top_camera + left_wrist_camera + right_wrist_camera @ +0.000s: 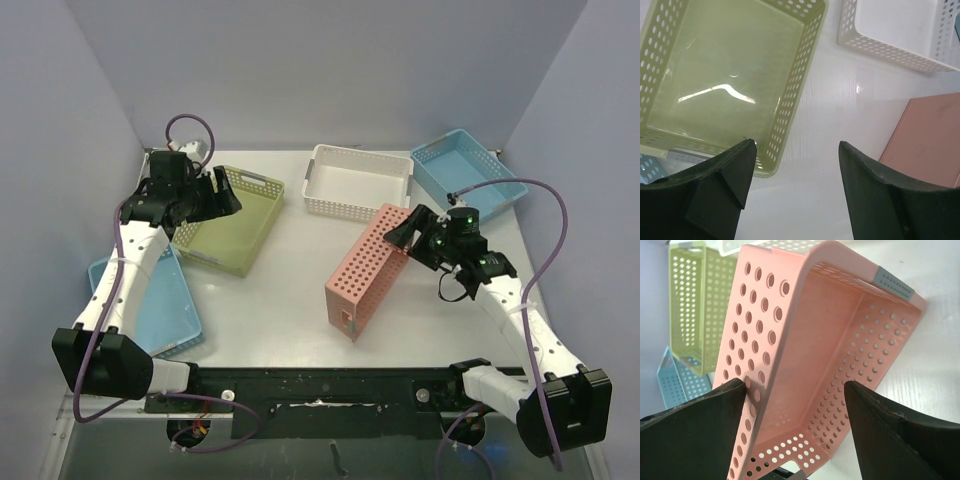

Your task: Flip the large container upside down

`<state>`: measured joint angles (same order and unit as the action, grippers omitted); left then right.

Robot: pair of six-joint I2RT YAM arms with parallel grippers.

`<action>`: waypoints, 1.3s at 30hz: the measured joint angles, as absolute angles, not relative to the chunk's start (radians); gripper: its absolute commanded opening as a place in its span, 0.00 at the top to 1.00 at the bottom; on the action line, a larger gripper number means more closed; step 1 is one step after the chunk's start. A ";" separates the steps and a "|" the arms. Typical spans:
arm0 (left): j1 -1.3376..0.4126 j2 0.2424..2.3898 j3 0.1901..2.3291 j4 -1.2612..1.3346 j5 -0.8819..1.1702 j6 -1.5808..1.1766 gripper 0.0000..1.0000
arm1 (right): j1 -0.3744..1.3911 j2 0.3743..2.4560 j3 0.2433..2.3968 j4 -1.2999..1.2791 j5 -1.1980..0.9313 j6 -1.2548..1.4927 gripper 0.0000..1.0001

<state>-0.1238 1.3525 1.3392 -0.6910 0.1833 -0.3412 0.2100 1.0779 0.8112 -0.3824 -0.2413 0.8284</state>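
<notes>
The large container is a pink perforated basket (365,275) standing tilted on one long side in the middle of the table, its opening facing right. In the right wrist view (815,340) I look into its opening. My right gripper (415,235) is open at the basket's far upper rim. In its own view the gripper (796,385) has its left finger against the outside of the upper wall and its right finger well apart from it. My left gripper (222,195) is open and empty over the green basket's right edge, with bare table between its fingers in the left wrist view (796,144). The pink basket's base shows there (930,140).
A green basket (262,215) lies at the back left, also in the left wrist view (805,70). A white basket (350,205) stands at the back centre, a blue basket (470,175) at the back right. A blue tray (160,300) lies under my left arm.
</notes>
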 measured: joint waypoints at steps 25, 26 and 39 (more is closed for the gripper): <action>-0.145 1.358 1.330 -0.670 0.219 -0.373 0.35 | 0.209 0.955 0.867 -0.542 -0.065 0.848 1.00; -0.145 1.358 1.330 -0.669 0.218 -0.374 0.35 | 0.212 0.962 0.867 -0.522 -0.077 0.859 1.00; -0.136 1.358 1.325 -0.688 0.134 -0.373 0.36 | 0.456 1.310 0.981 -0.282 -0.196 0.931 1.00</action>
<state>-0.1356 1.3582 1.3251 -0.6880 0.1341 -0.3729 0.4561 1.3102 0.9806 -0.2817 -0.1963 0.9310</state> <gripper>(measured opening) 0.642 0.080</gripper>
